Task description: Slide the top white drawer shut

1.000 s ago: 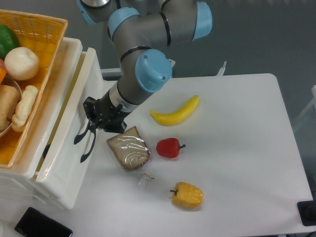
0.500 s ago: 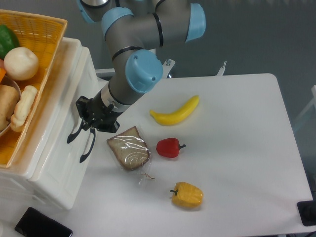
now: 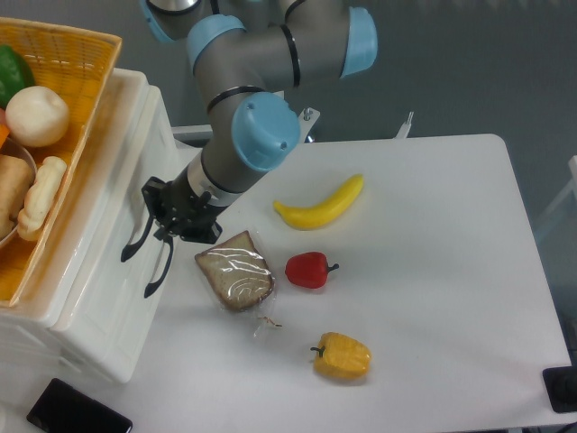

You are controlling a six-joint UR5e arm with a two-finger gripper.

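The top white drawer (image 3: 135, 171) sits pushed into its cabinet at the left, its front panel about flush with the cabinet face. Its curved black handle (image 3: 135, 244) shows on the front, with the lower drawer's black handle (image 3: 160, 269) just right of it. My gripper (image 3: 160, 216) is black and sits right at the drawer front, beside the handles. Its fingers are shut, but I cannot tell whether they touch the panel.
A yellow wicker basket (image 3: 86, 108) of food sits on the cabinet top. On the table lie wrapped bread (image 3: 234, 271) just right of the gripper, a red pepper (image 3: 308, 269), a banana (image 3: 322, 204) and a yellow pepper (image 3: 343, 355). A black phone (image 3: 77, 410) lies at front left.
The drawer front has slid left into the cabinet, closing the gap seen one second ago. The gripper moved left with it, then eased very slightly back to the right.
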